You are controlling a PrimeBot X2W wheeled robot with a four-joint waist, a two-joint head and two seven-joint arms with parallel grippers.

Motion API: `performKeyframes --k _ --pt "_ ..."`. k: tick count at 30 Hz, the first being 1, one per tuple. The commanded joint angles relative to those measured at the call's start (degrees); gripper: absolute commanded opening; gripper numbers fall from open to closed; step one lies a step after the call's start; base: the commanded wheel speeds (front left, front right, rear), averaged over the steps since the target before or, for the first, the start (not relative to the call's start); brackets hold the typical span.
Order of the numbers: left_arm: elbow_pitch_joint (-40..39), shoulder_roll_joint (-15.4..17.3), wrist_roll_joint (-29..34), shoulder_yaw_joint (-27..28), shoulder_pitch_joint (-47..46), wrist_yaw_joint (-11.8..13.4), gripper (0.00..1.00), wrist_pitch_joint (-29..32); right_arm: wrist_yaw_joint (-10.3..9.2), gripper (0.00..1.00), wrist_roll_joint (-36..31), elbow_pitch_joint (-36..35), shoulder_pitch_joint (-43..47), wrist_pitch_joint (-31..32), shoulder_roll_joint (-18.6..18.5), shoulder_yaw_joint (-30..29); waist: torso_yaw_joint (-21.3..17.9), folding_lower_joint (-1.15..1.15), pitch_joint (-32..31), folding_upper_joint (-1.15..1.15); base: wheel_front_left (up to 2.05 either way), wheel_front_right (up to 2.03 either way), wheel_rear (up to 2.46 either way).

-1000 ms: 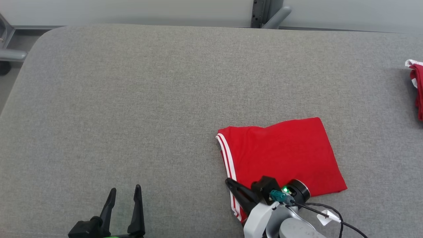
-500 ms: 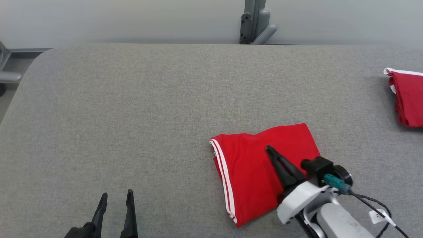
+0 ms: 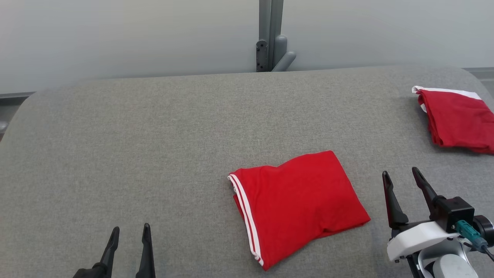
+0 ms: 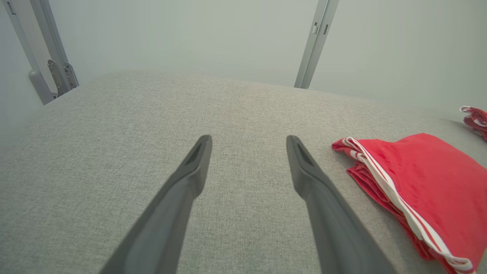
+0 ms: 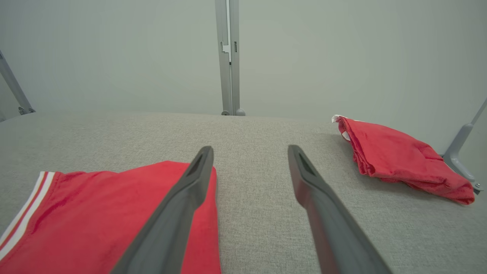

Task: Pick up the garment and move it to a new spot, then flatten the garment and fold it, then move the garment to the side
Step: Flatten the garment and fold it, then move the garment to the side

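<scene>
Right claw [image 3: 400, 172]: mine, spread wide and holding nothing; its two dark fingers point away from me over bare cloth at the lower right of the head view.
Right claw and garment: apart, with the claw just off the garment's right edge. From my right wrist, one finger crosses in front of the garment's corner, and I cannot tell whether it touches.
Left claw [image 3: 131, 227]: also spread wide and empty, low at the lower left, over bare grey surface.
Garment [image 3: 297, 200]: red, folded into a rough rectangle, lying flat on the table right of centre and near my side. A double white stripe runs down its left edge.
Left claw and garment: well apart; the garment lies off to its right.
Table [image 3: 154, 146]: grey fabric top with rounded corners.
Second red garment [image 3: 457, 119]: folded, white-trimmed, at the table's far right, well apart from the first.
Post [image 3: 270, 38]: grey upright behind the table's far edge.
</scene>
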Motion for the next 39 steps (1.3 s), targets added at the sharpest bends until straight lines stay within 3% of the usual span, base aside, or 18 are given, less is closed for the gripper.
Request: performKeyframes --k 1,15,22,24,32,39 --pt "-0.17 0.05 0.40 0.31 0.72 -0.44 1.00 -0.14 -0.05 1.00 -0.61 0.64 1.07 -0.19 0.53 -0.59 -1.00 0.00 -0.91 0.23 0.00 0.00 0.00" --pt "0.59 0.05 0.35 0.99 0.71 -1.84 1.00 -0.14 -0.06 1.00 -2.30 4.27 3.43 -0.20 3.28 -2.20 -1.60 0.00 -2.32 0.23 0.00 0.00 0.00" --pt "0.64 0.05 0.02 0.87 0.83 -1.97 1.00 -0.13 -0.05 1.00 1.03 6.35 0.61 -0.12 3.12 -1.11 -1.71 0.00 -1.99 0.23 0.00 0.00 0.00" --pt "0.71 0.05 -0.12 0.62 0.65 -1.97 1.00 -0.14 -0.05 1.00 3.44 7.09 -1.95 2.35 2.17 0.53 -1.65 0.00 -1.74 0.23 0.00 0.00 0.00" --pt "0.70 0.05 -0.99 -0.58 -0.86 -2.05 1.00 -0.14 -0.06 1.00 11.89 9.51 -11.12 22.20 -1.84 7.47 -0.36 0.00 0.77 0.23 0.00 0.00 0.00" --pt "0.54 0.07 -1.70 -2.06 -2.66 -1.70 1.00 -0.13 -0.06 1.00 14.96 16.87 -16.27 25.71 -2.42 9.84 1.67 0.00 3.18 0.23 0.00 0.00 0.00"
